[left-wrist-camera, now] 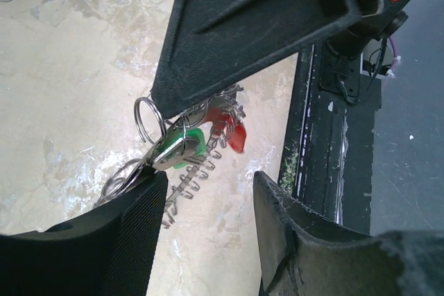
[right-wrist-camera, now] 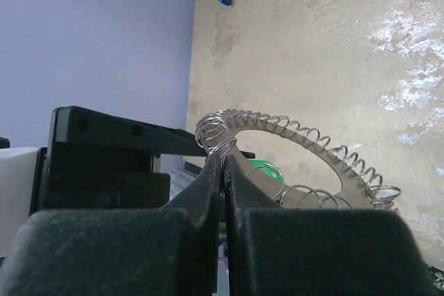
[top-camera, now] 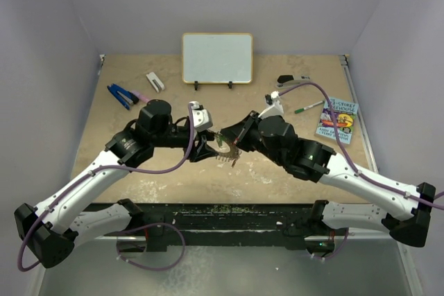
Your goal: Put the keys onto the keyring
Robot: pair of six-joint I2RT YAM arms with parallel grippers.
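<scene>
Left gripper (left-wrist-camera: pixel 208 185): jaws spread, nothing grasped. Tip of its left finger (left-wrist-camera: pixel 139 220) just beside silver blade of tiny green-headed key (left-wrist-camera: pixel 191 141). Blade's long axis slants across finger gap.

Tiny red-headed key (left-wrist-camera: pixel 232 131): just beyond green one, on the far side from left gripper.

Both keys bunched against large flat silver keyring with coiled wire fringe (right-wrist-camera: pixel 291 140); cannot tell if threaded on.

Right gripper (right-wrist-camera: pixel 223 162): clenched on keyring rim, ring jutting ahead of its fingertips.

Judgement: left gripper nearer keys, so next reach is its job.

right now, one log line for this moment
right pincer: shut on keyring | left pincer: open beside green key | red key: at keyring
</scene>
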